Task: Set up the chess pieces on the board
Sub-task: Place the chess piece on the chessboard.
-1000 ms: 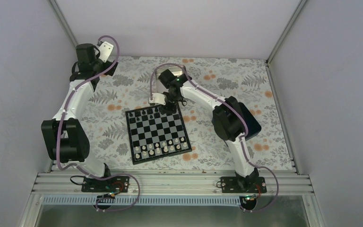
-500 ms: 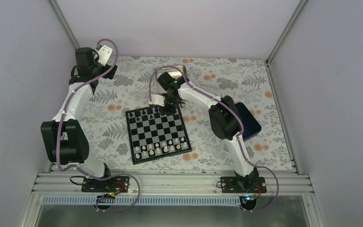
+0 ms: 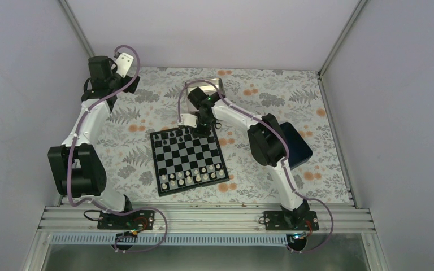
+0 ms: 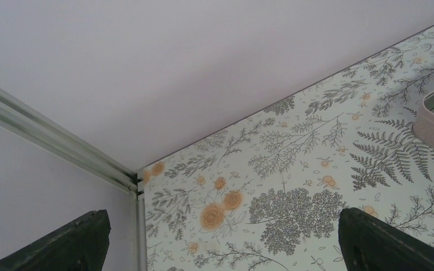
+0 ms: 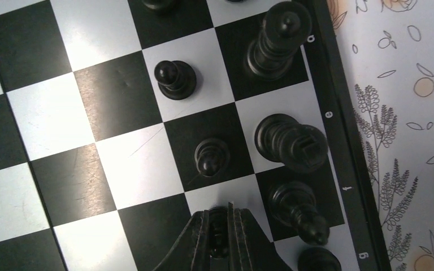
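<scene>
Board [image 3: 186,156] lies on the surface [image 3: 141,116]. Chess pieces [image 3: 172,134] stand along its far rows, and the other set of chessmen [image 3: 195,178] fills its near two rows. Tin [image 3: 215,84] sits behind the board, box [image 3: 300,151] to its right.

1. My right gripper [image 3: 202,129], with a black pawn [image 5: 218,228] pinched in it, has come down to the board near its far edge.
2. My right elbow [image 3: 264,144] has swung left with it, so more of the navy box [image 3: 297,148] on the bench now shows behind it.
3. My right wrist has drawn off the metal tin [image 3: 212,85], and more of its rim is uncovered.
4. The top of my left arm [image 3: 103,72] has drifted slightly left, towards the side wall.
</scene>
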Controlling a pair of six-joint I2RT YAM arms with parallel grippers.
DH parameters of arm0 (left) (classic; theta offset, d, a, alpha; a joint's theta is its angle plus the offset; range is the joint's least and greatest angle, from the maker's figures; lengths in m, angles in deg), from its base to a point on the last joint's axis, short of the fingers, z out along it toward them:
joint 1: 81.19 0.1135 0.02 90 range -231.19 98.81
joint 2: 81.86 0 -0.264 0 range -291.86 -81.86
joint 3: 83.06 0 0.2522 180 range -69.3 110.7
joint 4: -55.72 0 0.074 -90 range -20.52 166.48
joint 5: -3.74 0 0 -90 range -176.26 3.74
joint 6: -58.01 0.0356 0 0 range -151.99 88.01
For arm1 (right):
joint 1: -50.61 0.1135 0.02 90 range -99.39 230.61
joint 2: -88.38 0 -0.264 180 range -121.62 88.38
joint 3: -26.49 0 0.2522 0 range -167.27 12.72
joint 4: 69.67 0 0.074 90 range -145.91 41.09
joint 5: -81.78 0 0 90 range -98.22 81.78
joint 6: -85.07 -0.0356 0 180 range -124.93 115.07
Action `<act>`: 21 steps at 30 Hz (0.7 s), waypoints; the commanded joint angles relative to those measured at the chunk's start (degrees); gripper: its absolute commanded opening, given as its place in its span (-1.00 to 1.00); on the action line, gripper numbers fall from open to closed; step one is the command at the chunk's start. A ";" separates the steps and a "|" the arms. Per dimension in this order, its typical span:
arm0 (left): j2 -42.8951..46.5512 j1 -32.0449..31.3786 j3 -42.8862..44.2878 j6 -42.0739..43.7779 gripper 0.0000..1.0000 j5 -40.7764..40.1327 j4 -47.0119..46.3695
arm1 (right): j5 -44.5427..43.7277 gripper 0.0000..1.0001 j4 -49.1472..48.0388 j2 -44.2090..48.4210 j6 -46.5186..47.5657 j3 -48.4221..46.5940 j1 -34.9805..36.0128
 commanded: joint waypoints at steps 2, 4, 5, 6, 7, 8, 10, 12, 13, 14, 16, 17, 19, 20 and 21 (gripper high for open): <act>2.24 0.48 -0.39 -0.86 1.00 1.49 -0.88 | -0.61 -0.92 -1.21 -0.90 -0.87 -1.58 -0.01; 2.32 0.48 -0.31 -0.93 1.00 1.48 -0.87 | -0.51 -0.92 -1.41 -0.95 -0.89 -1.46 -0.05; 2.31 0.48 -0.18 -0.98 1.00 1.52 -0.82 | -0.63 -0.92 -1.44 -0.93 -0.84 -1.46 -0.09; 2.31 0.46 -0.06 -1.02 1.00 1.62 -0.79 | -0.59 -0.91 -1.53 -0.92 -0.83 -1.46 -0.13; 2.36 0.47 -0.01 -1.03 1.00 1.69 -0.65 | -0.64 -0.91 -1.41 -1.01 -0.81 -1.50 -0.14; 2.27 0.46 0.02 -1.03 1.00 1.75 -0.42 | -0.63 -0.92 -1.34 -1.01 -0.79 -1.46 -0.14; 2.34 0.48 0.14 -0.95 1.00 1.84 -0.33 | -0.50 -0.91 -1.43 -1.02 -0.71 -1.38 -0.20; 2.29 0.54 0.03 -0.92 1.00 1.78 -0.37 | -0.49 -0.90 -1.46 -1.00 -0.88 -1.29 -0.31; 2.33 0.49 0.05 -0.86 1.00 1.92 -0.28 | -0.42 -0.88 -1.46 -0.93 -0.85 -1.30 -0.31; 2.28 0.48 -0.01 -0.79 1.00 2.00 -0.25 | -0.29 -0.83 -1.42 -0.83 -0.89 -1.28 -0.31; 2.33 0.49 -0.19 -0.78 1.00 2.02 -0.26 | -0.13 -0.69 -1.44 -0.38 -1.03 -1.23 -0.31; 2.33 0.45 -0.21 -0.81 1.00 2.12 -0.29 | -0.10 -0.65 -1.53 -0.12 -1.12 -1.12 -0.31; 2.43 0.48 -0.35 -0.70 1.00 2.26 -0.25 | -0.09 -0.57 -1.58 0.41 -1.19 -0.95 -0.31; 2.42 0.43 -0.38 -0.76 1.00 2.41 -0.27 | -0.04 -0.52 -1.76 0.70 -1.34 -0.88 -0.31; 2.49 0.52 -0.45 -0.89 1.00 2.57 -0.18 | 0.14 -0.47 -1.85 0.98 -1.49 -0.79 -0.38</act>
